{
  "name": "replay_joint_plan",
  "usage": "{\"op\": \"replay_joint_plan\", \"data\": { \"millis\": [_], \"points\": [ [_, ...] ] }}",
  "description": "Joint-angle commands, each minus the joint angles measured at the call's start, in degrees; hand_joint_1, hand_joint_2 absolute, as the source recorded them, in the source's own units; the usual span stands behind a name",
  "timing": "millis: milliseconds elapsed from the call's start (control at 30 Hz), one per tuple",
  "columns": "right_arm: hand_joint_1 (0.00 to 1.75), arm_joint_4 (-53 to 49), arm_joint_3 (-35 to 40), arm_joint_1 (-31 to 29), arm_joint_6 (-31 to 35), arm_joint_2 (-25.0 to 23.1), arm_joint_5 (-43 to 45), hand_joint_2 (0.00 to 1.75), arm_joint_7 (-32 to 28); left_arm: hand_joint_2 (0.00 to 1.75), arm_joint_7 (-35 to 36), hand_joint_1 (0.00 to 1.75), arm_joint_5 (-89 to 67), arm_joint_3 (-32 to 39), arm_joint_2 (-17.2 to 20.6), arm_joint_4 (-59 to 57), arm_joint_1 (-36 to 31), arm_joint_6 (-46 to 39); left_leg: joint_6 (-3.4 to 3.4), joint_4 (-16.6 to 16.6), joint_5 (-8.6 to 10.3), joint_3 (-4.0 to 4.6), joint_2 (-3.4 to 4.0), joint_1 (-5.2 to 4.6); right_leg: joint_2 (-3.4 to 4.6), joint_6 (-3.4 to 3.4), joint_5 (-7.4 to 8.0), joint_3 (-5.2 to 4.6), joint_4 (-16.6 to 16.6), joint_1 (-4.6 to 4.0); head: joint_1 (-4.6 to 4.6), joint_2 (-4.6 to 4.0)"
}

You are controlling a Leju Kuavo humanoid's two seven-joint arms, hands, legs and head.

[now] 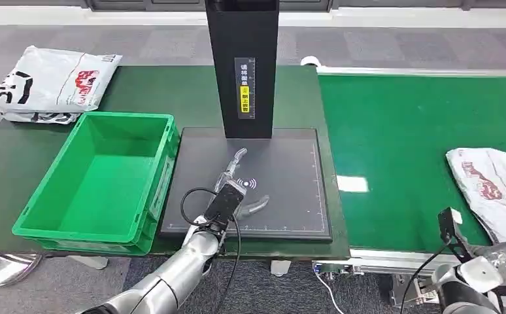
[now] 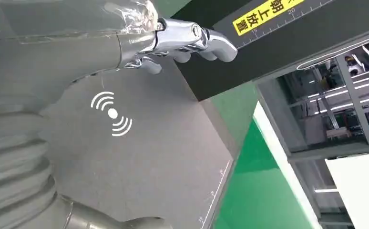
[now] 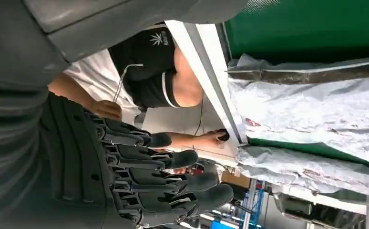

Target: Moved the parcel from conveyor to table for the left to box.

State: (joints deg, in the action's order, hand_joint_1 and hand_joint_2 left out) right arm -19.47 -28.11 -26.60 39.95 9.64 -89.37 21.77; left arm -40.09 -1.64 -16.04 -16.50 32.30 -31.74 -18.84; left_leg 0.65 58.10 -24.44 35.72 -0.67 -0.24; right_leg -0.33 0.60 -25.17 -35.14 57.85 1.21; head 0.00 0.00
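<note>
Lying on the green conveyor (image 1: 401, 131) at the robot's right, the parcel (image 1: 492, 190) sat close to the belt's near edge, a crumpled white-grey plastic mailer with red printing on it, soft and flat, its long axis running roughly away from the robot and slightly toward the left. The right hand (image 3: 144, 167) was the nearer of the two by far: in the right wrist view its dark fingers (image 3: 182, 160) were extended and spread apart with nothing between them, released, and the parcel (image 3: 311, 114) lay just beyond the fingertips, past the conveyor's pale rim. No contact between hand and bag was visible. The left hand (image 1: 240, 186) hovered over the dark scanner pad (image 1: 289, 170) on the table (image 1: 152, 91), beside the green crate (image 1: 100, 176), well apart from the parcel; its silver fingers (image 2: 192, 40) looked loosely extended and empty. A second printed bag (image 1: 51, 82) rested at the far left corner of the table. Judging from this, the pick had not yet begun, and the coming reach would likely call for the right hand to go forward over the belt's edge and close across the bag's short width. A person was on the robot's side of the conveyor in the right wrist view
</note>
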Motion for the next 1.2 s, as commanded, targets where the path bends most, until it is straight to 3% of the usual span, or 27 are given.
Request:
{"op": "replay_joint_plan", "data": {
  "millis": [33, 133, 167, 267, 433, 633, 867, 900, 1000, 1200],
  "points": [
    [0.00, 4.6, 3.7, -2.0, -0.1, 1.2, -0.5, 1.75, 0.0, 1.75, 0.3, 0.00, 0.0, 3.5, 0.0, -1.0, -0.4, 0.4, 0.04, 0.0, -0.09, -0.19, 0.15, 0.06, 0.13, -0.07, -0.02, 0.18, -0.1, -0.07, 0.00, 0.00],
    [0.00, 4.6, 3.7, -2.0, -0.1, 1.2, -0.5, 1.75, 0.0, 1.75, 0.3, 0.00, 0.0, 3.5, 0.0, -1.0, -0.4, 0.4, 0.04, 0.0, -0.09, -0.19, 0.16, 0.07, 0.13, -0.07, -0.02, 0.18, -0.1, -0.07, 0.00, 0.00],
    [0.00, 6.2, 3.4, -3.0, -4.0, 1.2, -0.6, 1.75, 3.7, 1.75, 1.4, 0.00, -0.2, 2.8, -0.2, -1.4, -0.9, 2.0, 0.03, 0.0, -0.07, -0.13, 0.15, 0.06, 0.13, -0.06, 0.00, 0.11, -0.1, -0.07, 0.00, 0.00],
    [0.00, 5.7, 3.5, -3.0, -4.3, 0.2, -0.5, 1.75, 8.1, 1.75, 3.6, 0.00, -1.3, 1.0, -2.7, -3.1, -2.8, 2.5, 0.04, 0.0, -0.10, -0.15, 0.23, 0.09, 0.19, -0.07, 0.00, 0.14, -0.1, -0.10, 0.00, 0.00],
    [0.00, 5.5, 0.7, -0.2, -2.6, 2.0, 1.2, 1.75, 6.0, 1.75, 3.8, 0.00, -1.1, 0.3, -3.4, -6.0, -5.1, 4.1, 0.02, 0.0, -0.07, -0.19, -0.06, 0.12, -0.14, -0.06, -0.05, 0.31, -0.2, -0.14, 0.00, 0.00],
    [0.00, 4.5, 1.0, -0.6, -3.3, 1.8, -0.6, 1.75, 5.8, 1.75, 3.4, 0.00, -0.6, 1.0, -2.0, -5.8, -5.2, 4.5, 0.04, 0.0, -0.07, -0.20, 0.08, 0.05, 0.04, -0.08, -0.03, 0.21, -0.1, -0.05, 0.02, 0.00],
    [0.00, 4.2, 5.9, -1.9, -3.6, 1.7, -0.6, 1.75, 5.7, 1.75, 2.8, 0.00, -0.3, 1.5, -1.4, -4.5, -3.6, 4.4, 0.04, 0.0, -0.10, -0.22, 0.28, 0.07, 0.24, -0.08, 0.01, 0.18, -0.1, -0.08, 0.00, 0.00],
    [0.00, 4.7, 8.0, -3.1, -2.9, 1.3, -0.6, 1.75, 2.1, 1.75, 1.9, 0.00, 0.6, 2.8, -0.7, -3.1, -1.7, 1.6, 0.02, 0.0, -0.08, -0.14, 0.23, 0.01, 0.19, -0.05, 0.00, 0.11, -0.1, -0.02, 0.00, 0.00],
    [0.00, 5.0, 12.3, -6.1, -5.1, -0.2, -0.6, 1.75, 4.2, 1.75, 0.6, 0.00, 1.4, 3.4, 0.8, -1.8, 0.5, 1.8, 0.04, -0.1, -0.14, -0.29, 0.66, 0.00, 0.61, -0.08, 0.08, 0.15, -0.1, -0.01, 0.02, 0.00],
    [0.00, 5.0, 13.1, -6.5, -5.5, -0.6, -0.6, 1.75, 5.2, 1.75, 0.5, 0.00, 1.4, 3.4, 0.9, -1.6, 0.7, 1.8, 0.05, 0.0, -0.15, -0.25, 0.67, 0.06, 0.63, -0.10, 0.09, 0.17, -0.1, -0.07, 0.00, 0.00]
  ]
}}
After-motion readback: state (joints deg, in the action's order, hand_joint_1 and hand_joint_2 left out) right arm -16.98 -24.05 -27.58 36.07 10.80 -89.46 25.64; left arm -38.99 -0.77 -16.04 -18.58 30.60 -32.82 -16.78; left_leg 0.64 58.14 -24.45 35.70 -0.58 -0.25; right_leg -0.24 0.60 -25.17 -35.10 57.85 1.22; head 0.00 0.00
